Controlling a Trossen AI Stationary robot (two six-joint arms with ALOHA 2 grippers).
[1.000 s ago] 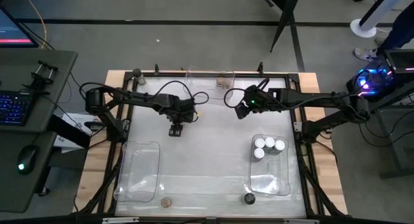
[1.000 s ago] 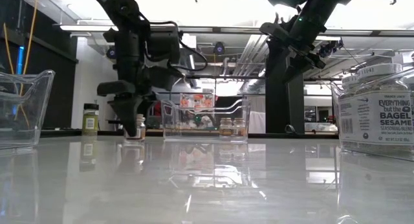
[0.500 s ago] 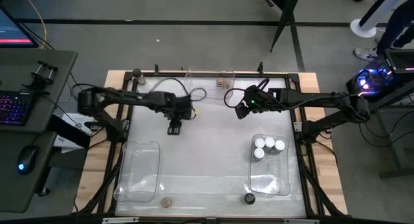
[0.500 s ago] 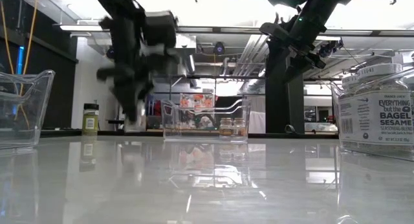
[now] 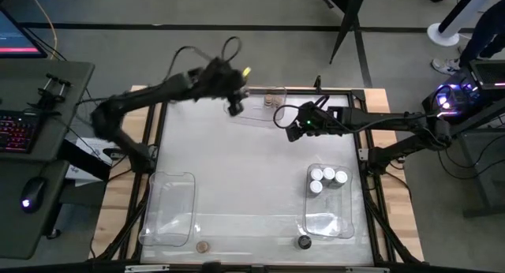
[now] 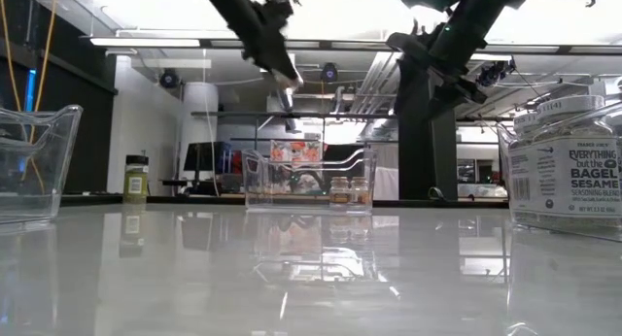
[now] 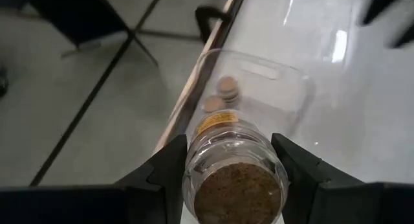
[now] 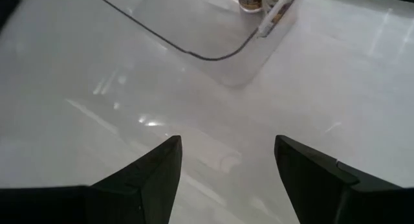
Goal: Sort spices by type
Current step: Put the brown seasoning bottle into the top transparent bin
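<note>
My left gripper is raised above the left end of the clear far bin and is shut on a small glass spice jar with a tan lid. In the low view the left gripper hangs high over the far bin. Two tan-lidded jars stand inside that bin. Four white-lidded jars stand in the right bin. My right gripper hovers open over the table right of centre; in its wrist view only bare table lies between the fingers. My left gripper pinches the jar's glass body between its two fingers, one on each side. The tan lid faces back toward the wrist, so the fingers come from the lid end. The jar is lifted clear, above the far bin.
An empty clear bin sits at the near left. A tan-lidded jar and a black-lidded jar stand by the near edge. Another jar stands at the far left corner. A white-lidded sesame jar fills the low view's right.
My left gripper, shut on the tan-lidded jar at the table's middle left, has risen and swung toward the far edge, ending above the far bin's left end. The jar has been lifted clear of the table. My right arm has kept still.
</note>
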